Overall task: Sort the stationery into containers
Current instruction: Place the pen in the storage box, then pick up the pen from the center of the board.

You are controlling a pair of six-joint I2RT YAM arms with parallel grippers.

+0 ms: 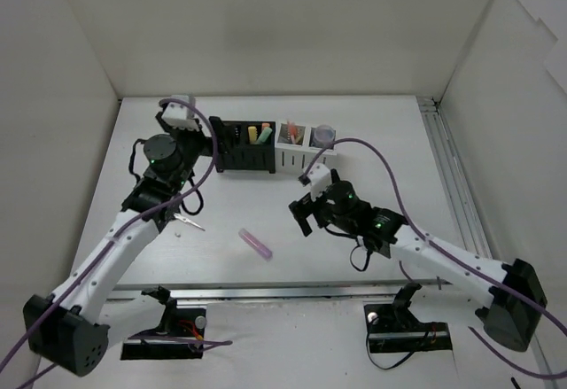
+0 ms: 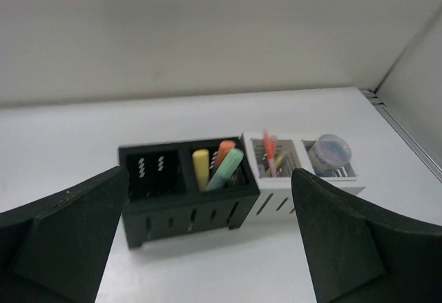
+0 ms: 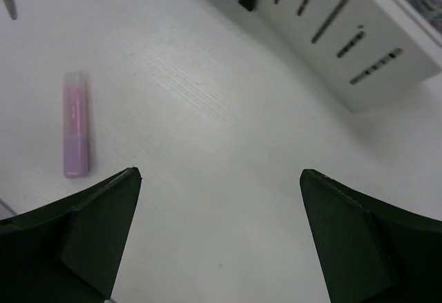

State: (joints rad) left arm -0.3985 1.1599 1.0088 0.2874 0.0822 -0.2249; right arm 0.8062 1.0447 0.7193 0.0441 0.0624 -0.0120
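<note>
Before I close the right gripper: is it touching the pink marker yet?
Apart. The top external view shows bare table between the pink marker and the right gripper, whose jaws stand open.

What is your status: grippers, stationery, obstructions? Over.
Open, empty: left gripper, right gripper. Loose on table: pink-purple marker, thin pen. Nothing between right gripper and marker.

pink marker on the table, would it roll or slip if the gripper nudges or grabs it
The pink-purple marker looks like a round cylinder lying flat on the smooth table, so a sideways nudge would probably roll it. It looks rigid plastic and small, so likely light. Its glossy barrel might slip unless the right gripper closes across it.
</note>
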